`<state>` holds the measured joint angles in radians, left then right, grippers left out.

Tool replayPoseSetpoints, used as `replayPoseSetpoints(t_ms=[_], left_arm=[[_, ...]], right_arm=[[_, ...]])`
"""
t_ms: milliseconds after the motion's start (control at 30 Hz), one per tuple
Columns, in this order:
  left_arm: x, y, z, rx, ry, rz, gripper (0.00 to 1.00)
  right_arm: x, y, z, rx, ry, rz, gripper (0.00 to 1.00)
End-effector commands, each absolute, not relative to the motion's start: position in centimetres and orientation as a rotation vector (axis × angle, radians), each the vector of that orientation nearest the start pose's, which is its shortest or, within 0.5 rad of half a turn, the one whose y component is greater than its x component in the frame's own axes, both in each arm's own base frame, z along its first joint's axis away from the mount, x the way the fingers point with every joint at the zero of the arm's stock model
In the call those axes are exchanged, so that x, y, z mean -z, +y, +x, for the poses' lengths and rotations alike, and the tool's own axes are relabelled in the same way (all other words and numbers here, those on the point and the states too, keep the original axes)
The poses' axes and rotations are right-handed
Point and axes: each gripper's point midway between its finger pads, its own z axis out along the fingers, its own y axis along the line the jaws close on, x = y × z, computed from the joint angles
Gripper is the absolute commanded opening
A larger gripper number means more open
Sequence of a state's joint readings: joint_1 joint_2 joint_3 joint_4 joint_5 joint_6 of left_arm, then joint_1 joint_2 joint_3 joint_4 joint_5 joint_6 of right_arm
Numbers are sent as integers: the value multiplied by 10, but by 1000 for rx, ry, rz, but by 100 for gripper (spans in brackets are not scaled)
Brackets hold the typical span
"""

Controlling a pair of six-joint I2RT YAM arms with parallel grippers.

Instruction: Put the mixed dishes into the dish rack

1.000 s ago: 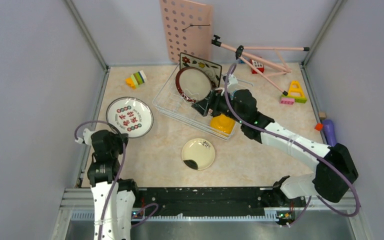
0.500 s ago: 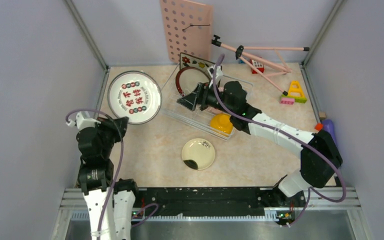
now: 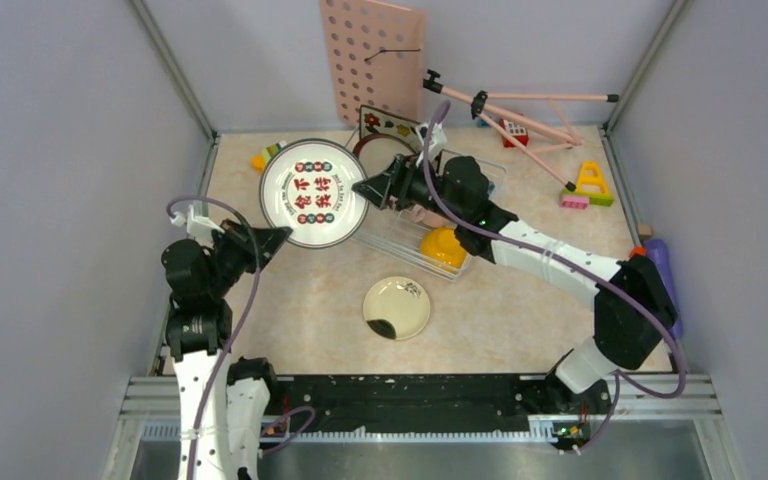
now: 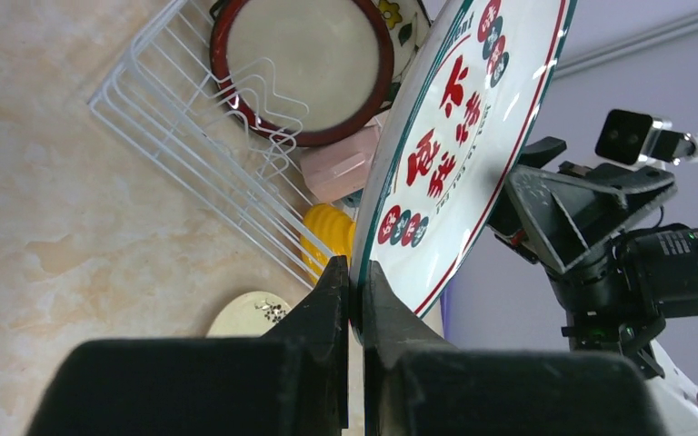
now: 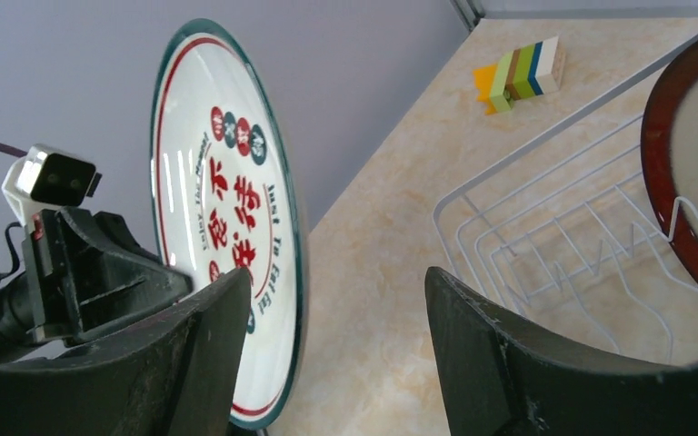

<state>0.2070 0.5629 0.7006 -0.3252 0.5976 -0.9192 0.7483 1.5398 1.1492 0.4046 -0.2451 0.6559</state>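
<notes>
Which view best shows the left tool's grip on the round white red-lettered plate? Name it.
Left wrist: left tool pinches the round white red-lettered plate close up. Top external shows that grip small; right wrist shows it from the side.

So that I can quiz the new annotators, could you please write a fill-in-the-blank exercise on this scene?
1. The left end effector holds the lettered plate by its rim, while the right end effector has its jaws ___.
2. The round plate standing in the dish rack has a dark-___ rim.
3. The cream plate on the table has a ___ blotch.
Missing words: open, red, black.
</notes>
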Motion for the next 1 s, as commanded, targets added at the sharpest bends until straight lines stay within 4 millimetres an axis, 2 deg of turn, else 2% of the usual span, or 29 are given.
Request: replayPoseSetpoints(t_ms=[0,67,100,167,200,233,267,333,400,433,667,733,800,967], left_arm=[[-319,-88,241,1086,1658,-406,0],[-316,-91,241,1101,1677,-396,0],[-315,-93,241,1110,1686,-390,0],[-314,-96,241,1123,1696,-350,0],[-314,-98,239,1123,1698,-317,0],[-313,-98,239,1110,1702,-297,4],[-312,-97,240,1085,1708,-291,18],[-305,-92,241,1025,1733,-296,53],[-298,-86,242,968,1761,-308,73],[-294,-83,243,941,1775,-310,77],[-277,-80,250,863,1808,-248,84],[-272,-79,251,840,1808,-231,89],[-264,-78,254,820,1809,-228,89],[-247,-80,259,797,1836,-220,89]], right_arm=[[-333,396,332,-1272,1619,-258,66],[-334,400,332,-1290,1615,-266,53],[-335,402,331,-1303,1610,-273,38],[-339,404,330,-1320,1598,-285,1],[-342,403,329,-1316,1591,-289,0],[-347,400,330,-1300,1576,-293,0],[-349,396,332,-1268,1563,-291,0],[-358,383,337,-1181,1534,-273,0],[-368,369,343,-1062,1503,-287,0],[-373,362,346,-1000,1488,-297,0],[-417,311,368,-552,1341,-383,0],[-427,301,373,-436,1284,-423,0],[-435,296,377,-344,1217,-459,0],[-432,293,386,-164,1116,-559,0]])
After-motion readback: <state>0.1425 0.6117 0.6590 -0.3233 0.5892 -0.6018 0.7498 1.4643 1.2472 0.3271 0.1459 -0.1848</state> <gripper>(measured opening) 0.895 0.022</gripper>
